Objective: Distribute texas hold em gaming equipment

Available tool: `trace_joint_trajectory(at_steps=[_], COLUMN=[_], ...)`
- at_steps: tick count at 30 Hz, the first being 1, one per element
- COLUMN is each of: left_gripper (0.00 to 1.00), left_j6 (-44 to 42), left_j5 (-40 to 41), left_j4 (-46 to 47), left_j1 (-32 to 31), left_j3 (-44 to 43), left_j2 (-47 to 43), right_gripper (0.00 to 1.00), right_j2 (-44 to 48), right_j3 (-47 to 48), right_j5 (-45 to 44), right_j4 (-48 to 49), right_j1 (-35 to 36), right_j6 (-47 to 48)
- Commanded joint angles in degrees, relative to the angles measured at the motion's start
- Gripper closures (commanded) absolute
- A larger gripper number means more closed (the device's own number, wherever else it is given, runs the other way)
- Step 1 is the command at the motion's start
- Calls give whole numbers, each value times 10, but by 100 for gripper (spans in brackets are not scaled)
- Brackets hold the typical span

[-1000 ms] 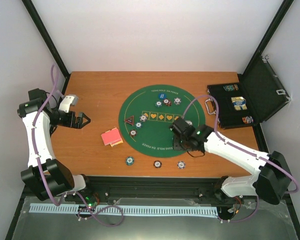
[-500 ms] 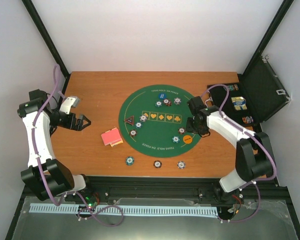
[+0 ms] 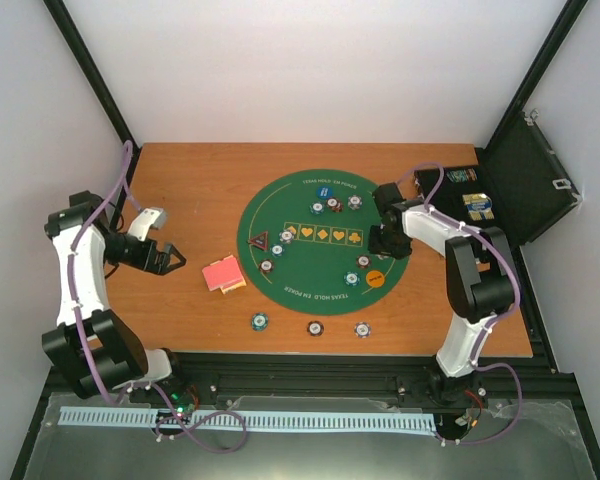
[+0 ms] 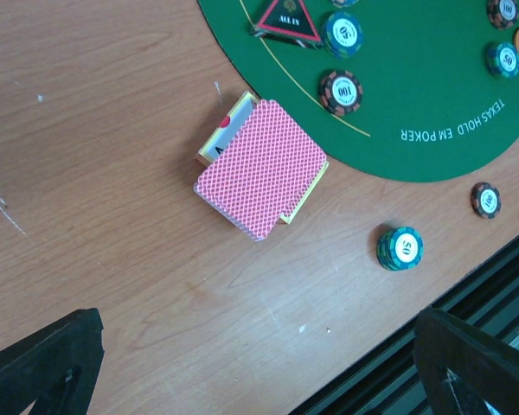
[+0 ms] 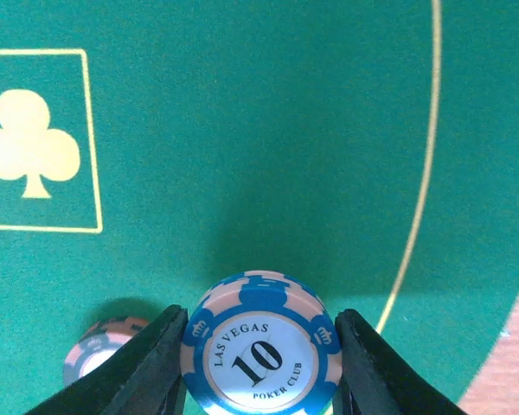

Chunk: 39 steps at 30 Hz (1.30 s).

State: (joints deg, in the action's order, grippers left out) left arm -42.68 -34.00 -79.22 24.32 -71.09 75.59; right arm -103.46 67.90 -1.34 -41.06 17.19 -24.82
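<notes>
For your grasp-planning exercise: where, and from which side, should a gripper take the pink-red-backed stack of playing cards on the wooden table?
Probably from above, pinching two opposite edges of the pink-red-backed card stack: it lies flat, turned diagonally, side edges exposed.

Table: brown wood-grain top, with light scuffs seen in the left wrist view. Mat: round, green, lying flat at mid-table. It is printed with a yellow ring, a row of yellow suit boxes and "TEXAS HOLD EM POKER" along the rim. Case: black, hinged, open at the far right corner, lid raised toward the right wall (contents too small to identify). Back wall: plain white, flanked by black posts.
</notes>
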Motion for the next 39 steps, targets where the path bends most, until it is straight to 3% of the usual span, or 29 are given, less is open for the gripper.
trace_joint_trajectory(at_steps=[1, 4, 10, 12, 17, 22, 31, 39], left_gripper=[0, 0, 0, 0, 0, 0, 0, 0], left_j6=[-42, -68, -100, -102, -122, -146, -194, -212], left_j5=[-5, 0, 13, 19, 51, 100, 158, 208], left_j4=[8, 5, 31, 45, 97, 122, 174, 201], left_j1=[0, -1, -18, -38, -106, -168, -238, -298], left_j3=[25, 36, 51, 56, 90, 94, 89, 97], left_j2=[-11, -4, -3, -9, -13, 39, 67, 90], right_gripper=[72, 67, 31, 27, 22, 21, 8, 6], right_j2=[-26, -36, -2, 21, 101, 162, 212, 222], right_j3=[13, 15, 16, 20, 11, 15, 28, 28], right_j5=[11, 12, -6, -10, -12, -47, -58, -51], right_j4=[17, 19, 13, 5, -2, -16, -25, -21], right_j1=[-9, -9, -9, -9, -6, 32, 125, 172], right_j6=[11, 12, 9, 9, -12, -32, -63, -77])
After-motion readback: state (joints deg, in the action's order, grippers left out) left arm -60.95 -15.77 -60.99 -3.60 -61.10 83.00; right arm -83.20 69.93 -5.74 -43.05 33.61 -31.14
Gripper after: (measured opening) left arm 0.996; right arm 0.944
